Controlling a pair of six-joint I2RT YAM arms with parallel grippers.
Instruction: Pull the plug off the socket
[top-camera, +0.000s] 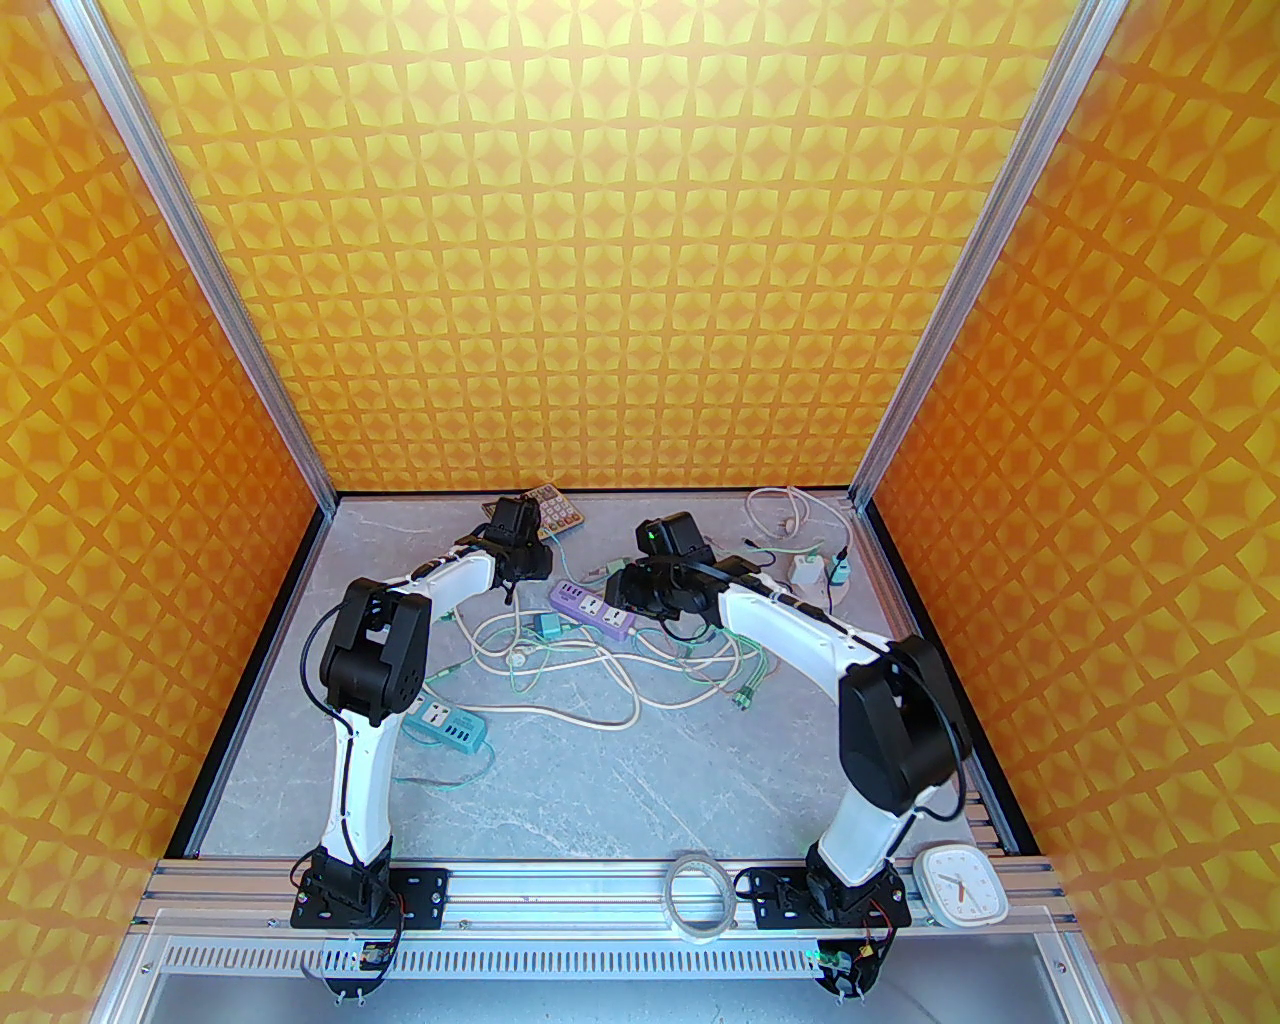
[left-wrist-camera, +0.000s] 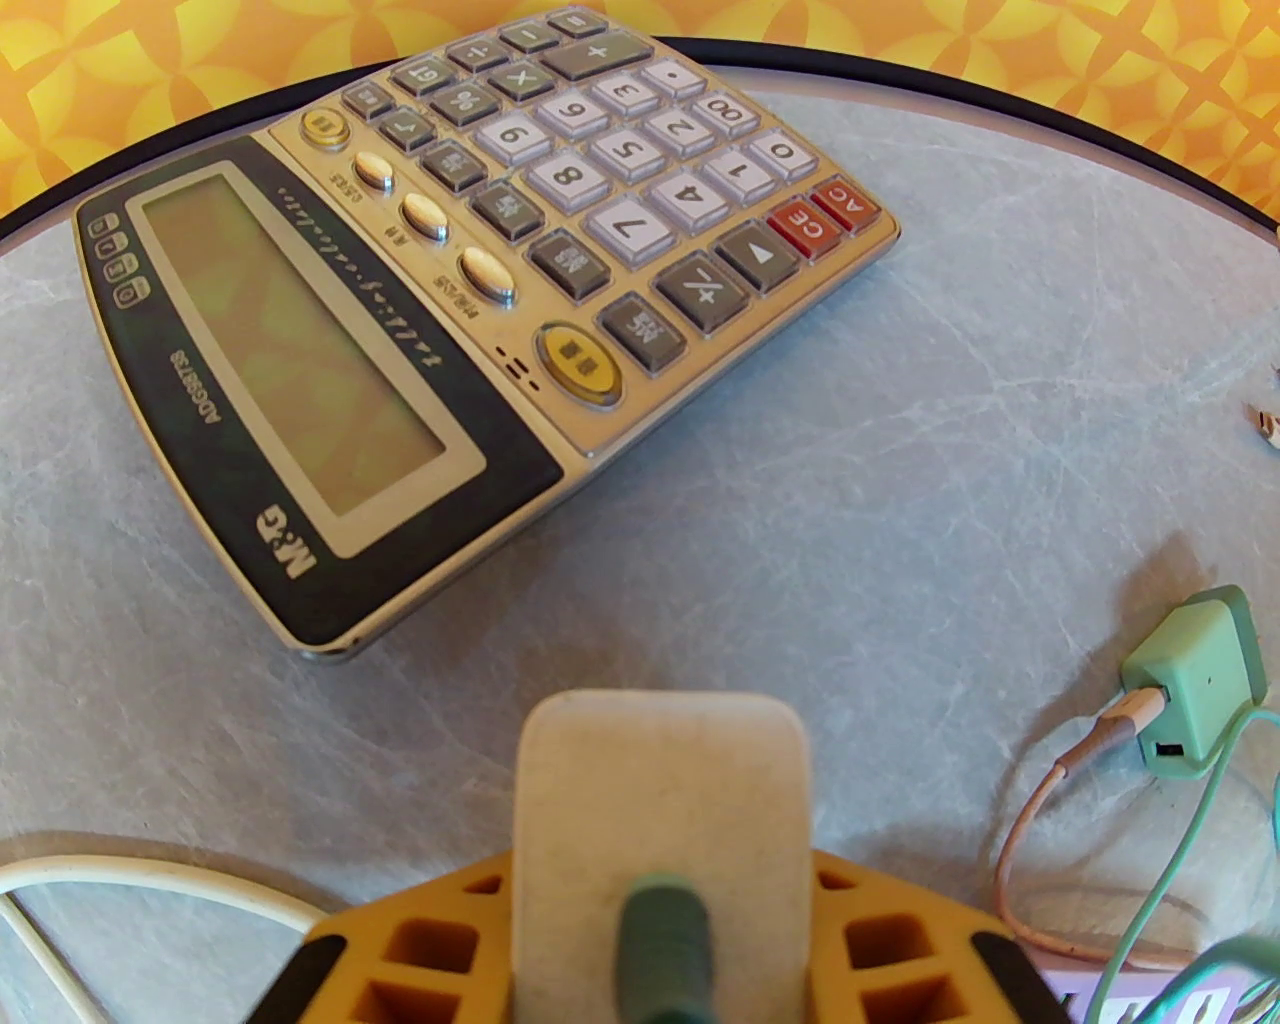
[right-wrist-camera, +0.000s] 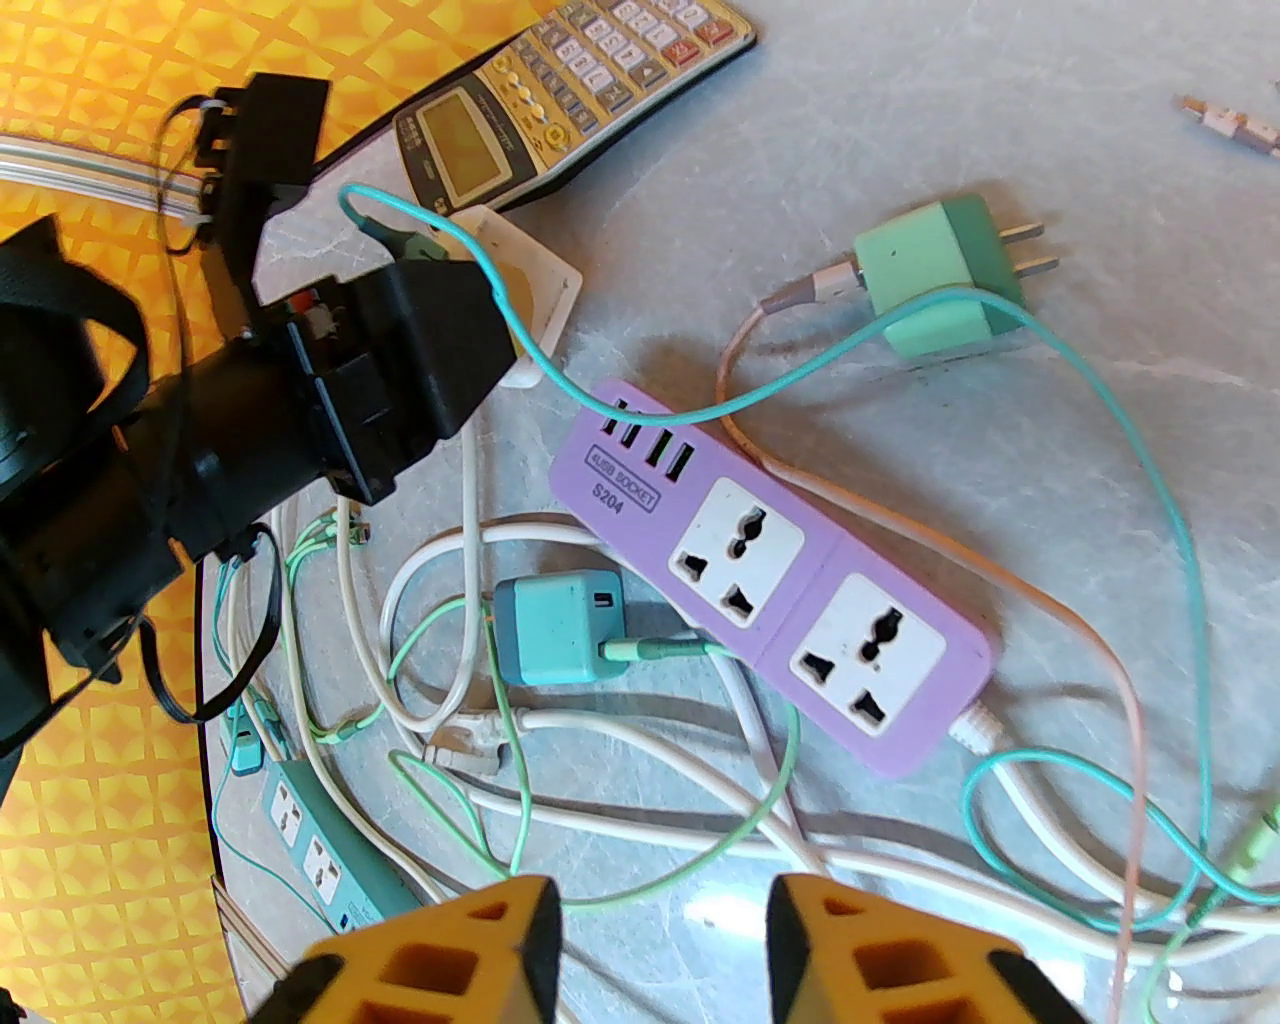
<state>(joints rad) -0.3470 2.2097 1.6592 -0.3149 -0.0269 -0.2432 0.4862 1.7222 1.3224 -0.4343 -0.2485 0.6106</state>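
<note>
The purple socket strip (right-wrist-camera: 770, 580) lies on the grey table (right-wrist-camera: 1000, 450), and both of its white outlets are empty; from above, the strip (top-camera: 590, 608) sits between the two arms. My left gripper (left-wrist-camera: 660, 890) is shut on a white plug (left-wrist-camera: 660, 800) with a teal cable stuck in it. In the right wrist view this white plug (right-wrist-camera: 530, 290) is just past the strip's USB end, apart from it. My right gripper (right-wrist-camera: 665, 930) hangs open on the near side of the strip with nothing between its yellow fingers (right-wrist-camera: 520, 940).
A calculator (left-wrist-camera: 480, 300) lies just beyond the left gripper. A green adapter (right-wrist-camera: 940, 280) and a blue cube adapter (right-wrist-camera: 555, 625) lie loose by the strip amid tangled cables (right-wrist-camera: 700, 800). A teal power strip (top-camera: 445, 722) sits near the left arm. On the front rail are a tape roll (top-camera: 700, 890) and a clock (top-camera: 960, 885).
</note>
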